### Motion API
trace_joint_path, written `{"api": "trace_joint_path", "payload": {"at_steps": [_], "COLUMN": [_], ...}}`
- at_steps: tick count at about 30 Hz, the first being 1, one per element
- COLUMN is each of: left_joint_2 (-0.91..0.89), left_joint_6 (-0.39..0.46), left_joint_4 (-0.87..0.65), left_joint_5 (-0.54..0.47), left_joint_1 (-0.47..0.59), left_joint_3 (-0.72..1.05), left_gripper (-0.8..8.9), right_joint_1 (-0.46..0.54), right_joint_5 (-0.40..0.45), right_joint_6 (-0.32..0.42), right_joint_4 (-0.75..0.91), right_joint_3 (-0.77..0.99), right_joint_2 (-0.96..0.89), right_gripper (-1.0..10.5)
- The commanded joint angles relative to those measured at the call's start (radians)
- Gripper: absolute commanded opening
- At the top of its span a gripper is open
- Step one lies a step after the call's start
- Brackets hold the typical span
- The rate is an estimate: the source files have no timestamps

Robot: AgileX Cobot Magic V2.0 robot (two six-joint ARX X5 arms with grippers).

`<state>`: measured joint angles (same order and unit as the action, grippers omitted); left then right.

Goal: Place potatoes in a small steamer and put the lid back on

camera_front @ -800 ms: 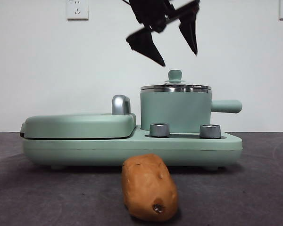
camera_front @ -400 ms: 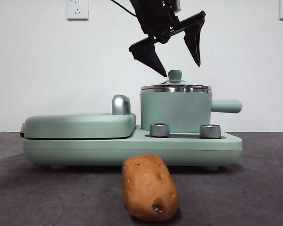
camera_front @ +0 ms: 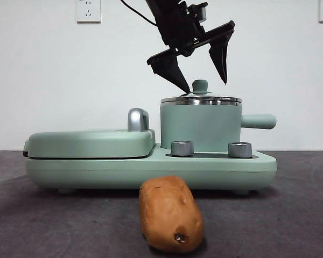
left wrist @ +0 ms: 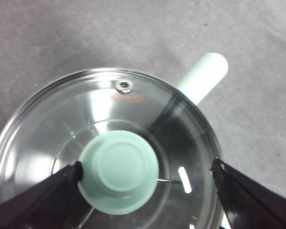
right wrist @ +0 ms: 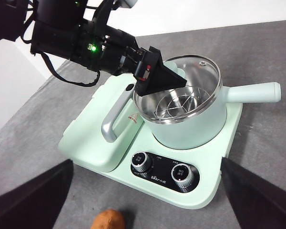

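Black jaws of the left gripper [camera_front: 202, 75] are hanging spread wide on either side of the mint-green knob [camera_front: 199, 85] of the lid [camera_front: 200, 99], lower than a second ago, when they were well above it; now their tips are reaching down level with the knob. In the left wrist view one jaw tip is sitting just beside the knob [left wrist: 118, 171] and the other is standing off near the steel rim, nothing gripped. The lid is still resting on the small steamer [camera_front: 200, 127], which is sitting on the green cooker base [camera_front: 151, 169] and has not moved.

Counting: one potato [camera_front: 170, 214], lying on the dark table [camera_front: 290, 215] in front of the base, untouched and in the same spot as before; one steamer; one lid; two dials [right wrist: 141, 161] on the base; one flat griddle cover [camera_front: 89, 143] with a chrome handle. The right gripper [right wrist: 148, 210] is waiting high above the table with its jaws wide apart, holding nothing.
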<state>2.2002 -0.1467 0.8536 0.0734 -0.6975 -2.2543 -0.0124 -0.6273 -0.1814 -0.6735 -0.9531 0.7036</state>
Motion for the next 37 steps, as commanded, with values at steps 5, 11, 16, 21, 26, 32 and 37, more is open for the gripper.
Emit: {"api": "trace_joint_path", "payload": {"at_steps": [5, 11, 16, 21, 26, 32, 37], "left_joint_2": [0.030, 0.031, 0.030, 0.029, 0.028, 0.028, 0.028], "left_joint_6": [0.000, 0.001, 0.004, 0.008, 0.051, 0.072, 0.079], "left_joint_4": [-0.010, -0.013, -0.014, 0.011, 0.105, 0.234, 0.349], "left_joint_5": [-0.050, -0.050, -0.055, -0.082, -0.117, -0.131, -0.132], "left_joint_1": [-0.009, -0.009, -0.009, -0.009, -0.008, -0.003, 0.016], "left_joint_3": [-0.036, -0.036, -0.036, -0.069, -0.191, -0.391, -0.558], "left_gripper": [2.37, 0.39, 0.07, 0.07, 0.07, 0.07, 0.07], "right_joint_1": [-0.001, -0.002, -0.001, -0.001, -0.013, -0.093, -0.228], "right_joint_5": [-0.004, -0.004, -0.004, 0.011, 0.056, 0.164, 0.246], "right_joint_6": [-0.003, -0.004, -0.013, -0.017, -0.020, -0.012, -0.026], "right_joint_4": [0.005, 0.005, 0.005, 0.005, -0.021, -0.140, -0.255], "right_joint_3": [-0.022, -0.022, -0.022, -0.023, -0.045, -0.136, -0.211], "right_joint_2": [0.005, 0.005, 0.005, 0.005, 0.008, 0.069, 0.163], "right_gripper": [4.9, 4.9, 4.9, 4.9, 4.9, 4.9, 4.9]}}
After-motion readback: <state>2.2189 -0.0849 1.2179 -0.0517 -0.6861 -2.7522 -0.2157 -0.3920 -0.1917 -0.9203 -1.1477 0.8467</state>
